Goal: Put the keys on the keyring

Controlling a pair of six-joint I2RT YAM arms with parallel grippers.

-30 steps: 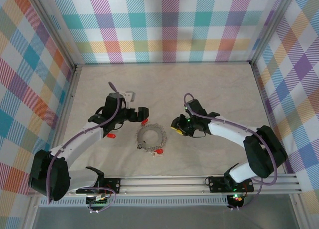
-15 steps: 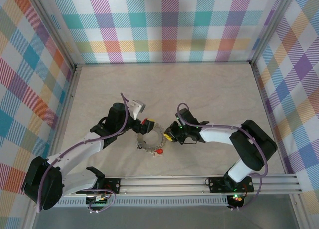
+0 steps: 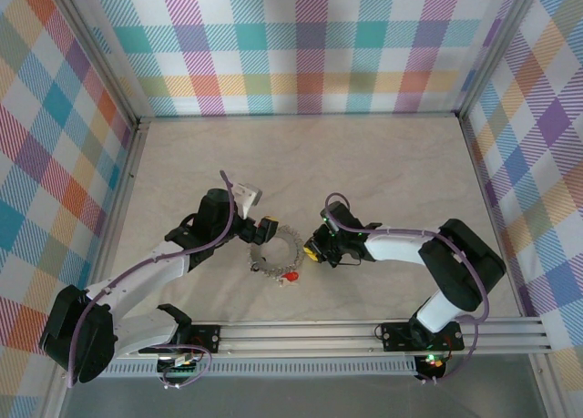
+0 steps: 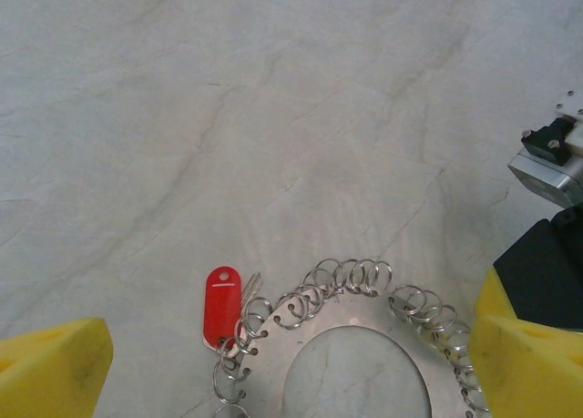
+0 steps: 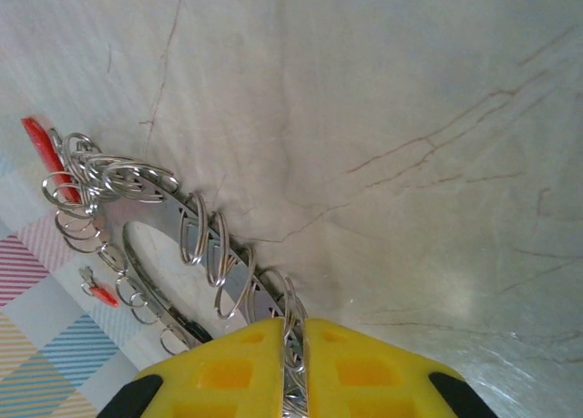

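At R pincer [image 5: 293, 345], clenched on keyring [image 5: 239, 284], rim partly hidden; L pincer [image 4: 291, 363] released, cropped.

Open table [image 3: 383, 163] beyond keyring [image 3: 277, 250], left gripper [image 3: 262, 230] and right gripper [image 3: 310, 252] crowding its flanks, red key [image 3: 291, 276] apparently fringing near side.

A robot lab booth.
Plaid walls [image 3: 310, 45] at nine, twelve and three o'clock; metal rail [image 3: 301, 332] at six.
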